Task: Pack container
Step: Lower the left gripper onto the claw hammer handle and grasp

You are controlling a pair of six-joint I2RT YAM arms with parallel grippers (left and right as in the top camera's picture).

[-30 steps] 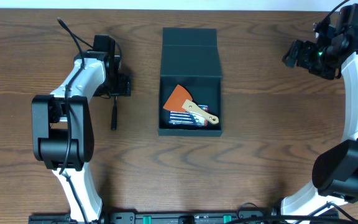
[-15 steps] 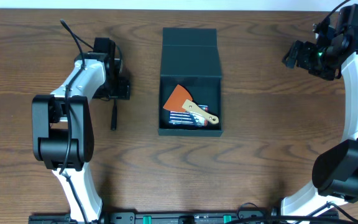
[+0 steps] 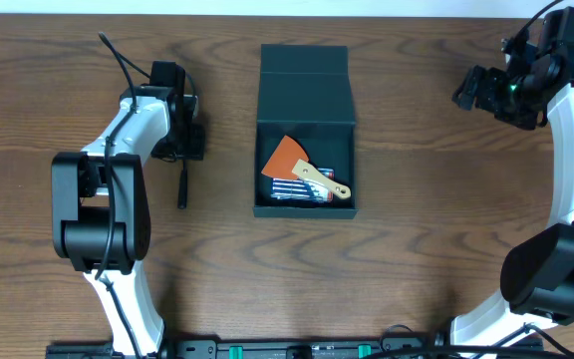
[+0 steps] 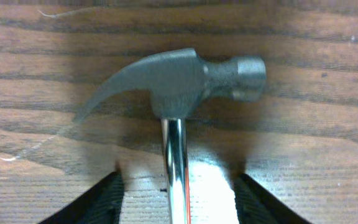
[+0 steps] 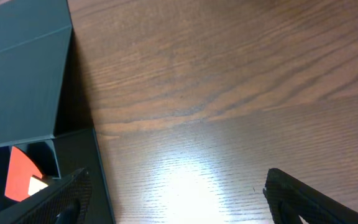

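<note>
The dark teal container (image 3: 305, 90) stands open at the table's middle, its flap lid folded back. It holds an orange scraper (image 3: 285, 155), a wooden-handled tool (image 3: 324, 181) and a blue striped packet (image 3: 292, 189). A claw hammer (image 4: 179, 78) lies on the table to the left; its black grip (image 3: 181, 185) shows overhead. My left gripper (image 3: 182, 150) is open, low over the hammer, its fingers (image 4: 107, 199) straddling the chrome shaft (image 4: 178, 168) without touching it. My right gripper (image 3: 466, 90) is open and empty at the far right, with the container (image 5: 23, 62) at its left.
The wooden table (image 3: 417, 229) extends around the container. The orange scraper (image 5: 20, 171) shows inside the box in the right wrist view. The arm bases stand at the front left and front right.
My left gripper has shifted very slightly to the left over the hammer. The right arm and the container's contents have not moved.
</note>
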